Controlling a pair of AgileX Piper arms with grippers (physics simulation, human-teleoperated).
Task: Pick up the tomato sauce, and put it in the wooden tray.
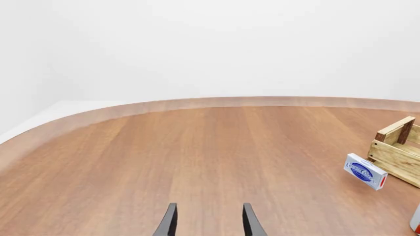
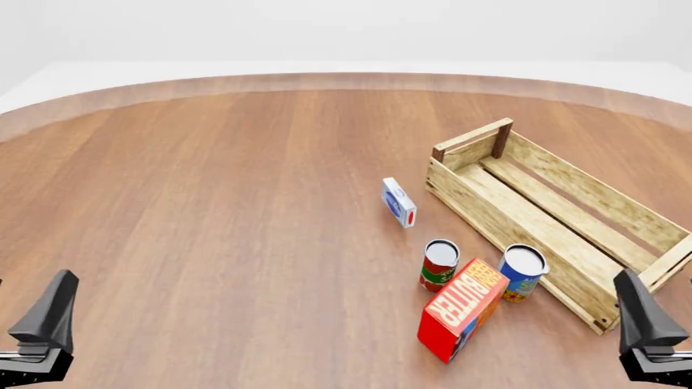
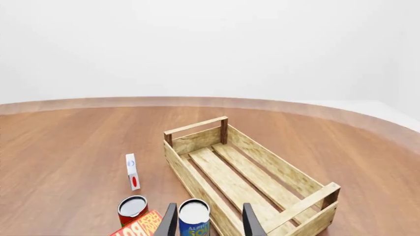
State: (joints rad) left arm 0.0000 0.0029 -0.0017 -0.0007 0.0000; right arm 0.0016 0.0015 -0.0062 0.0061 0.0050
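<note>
Both pincers, left (image 2: 44, 324) and right (image 2: 647, 324), hover spread at the near edge; a red BUTTER box (image 2: 463, 309) leans against the cylindrical tomato sauce (image 2: 439, 264), standing beside a blue-yellow can (image 2: 523, 273); the slatted wooden tray (image 2: 553, 215) lies just beyond; a small blue-white box (image 2: 398, 202) stands left of the tray.

Parted gripper (image 1: 208, 221) over table (image 1: 164, 157), perhaps empty.

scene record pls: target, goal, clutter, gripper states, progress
target: tomato sauce, upright on table, untouched
goal: wooden tray, nothing visible inside
clutter: blue-and-yellow can beside the tray's near wall; BUTTER box in front of both cans; small blue-and-white box left of tray
left gripper: open, holding nothing
right gripper: open, holding nothing, blue-and-yellow can seen between its fingers
progress: pick not begun
</note>
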